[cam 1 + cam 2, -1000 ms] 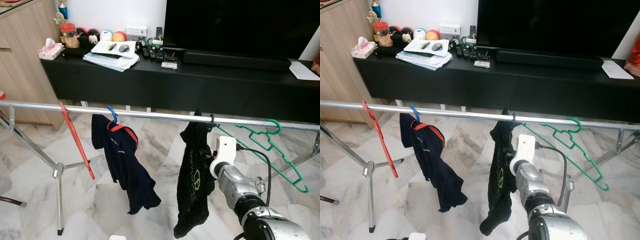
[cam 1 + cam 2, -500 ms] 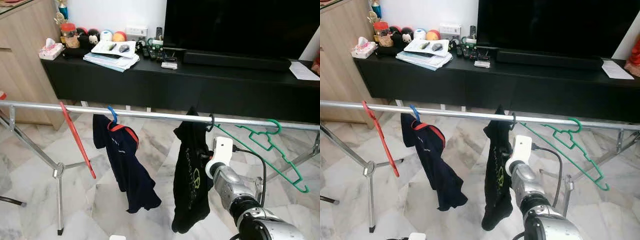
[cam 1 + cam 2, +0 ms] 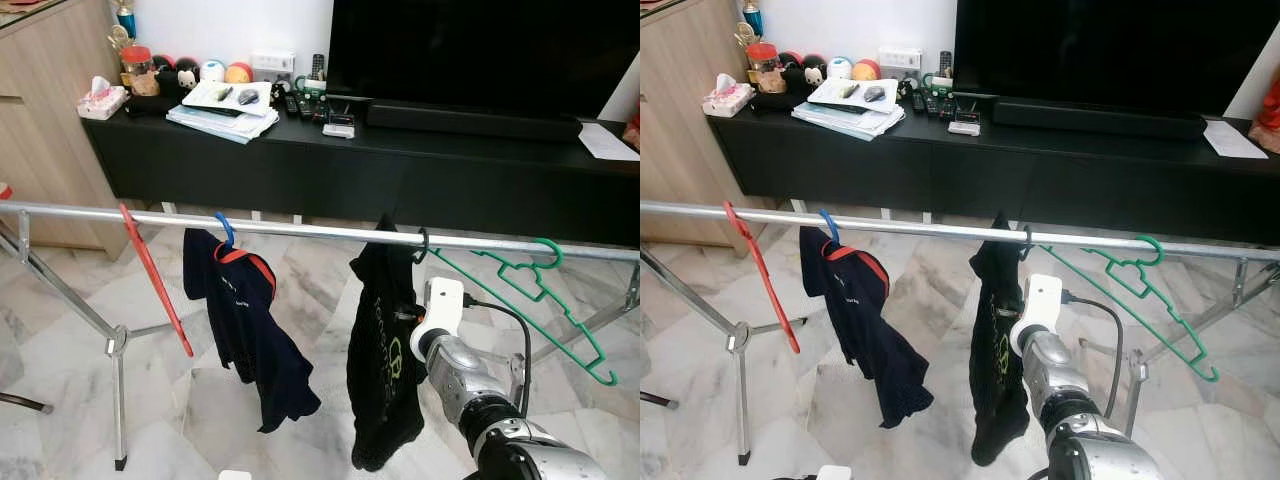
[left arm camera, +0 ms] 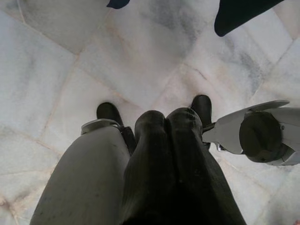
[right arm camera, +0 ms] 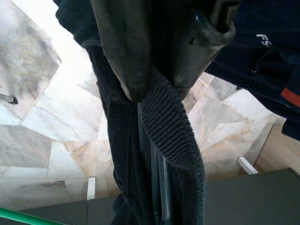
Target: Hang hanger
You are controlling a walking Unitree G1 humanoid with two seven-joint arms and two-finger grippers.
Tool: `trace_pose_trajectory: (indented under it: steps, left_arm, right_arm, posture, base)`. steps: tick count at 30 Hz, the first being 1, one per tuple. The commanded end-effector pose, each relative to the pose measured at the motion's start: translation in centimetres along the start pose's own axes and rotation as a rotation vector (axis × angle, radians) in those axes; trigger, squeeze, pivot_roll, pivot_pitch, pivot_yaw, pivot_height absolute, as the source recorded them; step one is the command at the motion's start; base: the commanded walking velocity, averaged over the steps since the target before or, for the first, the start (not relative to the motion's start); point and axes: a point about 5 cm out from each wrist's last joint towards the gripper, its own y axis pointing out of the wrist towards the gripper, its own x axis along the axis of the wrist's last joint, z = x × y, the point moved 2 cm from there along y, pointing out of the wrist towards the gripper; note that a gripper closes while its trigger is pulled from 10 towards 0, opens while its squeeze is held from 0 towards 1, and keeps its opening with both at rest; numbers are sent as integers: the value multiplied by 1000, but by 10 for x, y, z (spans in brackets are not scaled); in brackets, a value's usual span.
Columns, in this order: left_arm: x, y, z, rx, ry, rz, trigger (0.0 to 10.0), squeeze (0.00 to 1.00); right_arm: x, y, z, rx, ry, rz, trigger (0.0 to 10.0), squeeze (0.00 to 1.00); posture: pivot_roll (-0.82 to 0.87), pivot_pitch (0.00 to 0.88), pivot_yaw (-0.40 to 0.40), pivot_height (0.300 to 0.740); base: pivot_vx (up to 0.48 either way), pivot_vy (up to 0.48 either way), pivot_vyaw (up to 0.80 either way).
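Four hangers [image 3: 226,229] on rail [image 3: 300,229]; TV cabinet [image 3: 330,165] behind.

The black hanger [image 3: 421,243], hooked over the metal rail [image 3: 300,229], carries a drooping black shirt [image 3: 383,350].

Shiny metal rail [image 3: 300,229]; ribbed black cloth garment [image 3: 385,350]; glossy marble floor [image 3: 60,330].
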Motion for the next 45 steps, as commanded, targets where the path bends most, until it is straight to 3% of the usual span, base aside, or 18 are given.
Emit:
trace_pose_trajectory:
  steps: [1,15,23,28,33,45]
  left_arm:
    - [-32,-7,-6,-15,-32,112,10000,0]
    - [-32,-7,-8,-26,-42,108,10000,0]
    - [-32,-7,-8,-22,-39,106,10000,0]
    - [-32,-7,-8,-22,-38,106,10000,0]
    - [-33,-7,-8,-24,-36,108,10000,0]
    - [-34,-7,-6,-25,-18,110,10000,0]
  right_arm:
    - [-11,-2,-3,-14,1,42,0,0]
    - [-6,-2,-6,-41,18,2,0,0]
    - [25,-2,-3,-7,16,-188,0,0]
    - [29,-4,3,48,-38,-239,0,0]
    - [10,-7,7,99,-145,-216,0,0]
    - [-37,-26,-14,64,-109,-211,0,0]
  posture:
    - [58,117,-54,740]
    - [54,116,-56,740]
    - [50,114,-57,740]
    - [48,114,-58,740]
    - [37,113,-60,740]
    - [5,88,-52,740]
  base:
    - [0,0,0]
    - [0,0,0]
    - [0,0,0]
    - [0,0,0]
    - [0,0,0]
    - [0,0,0]
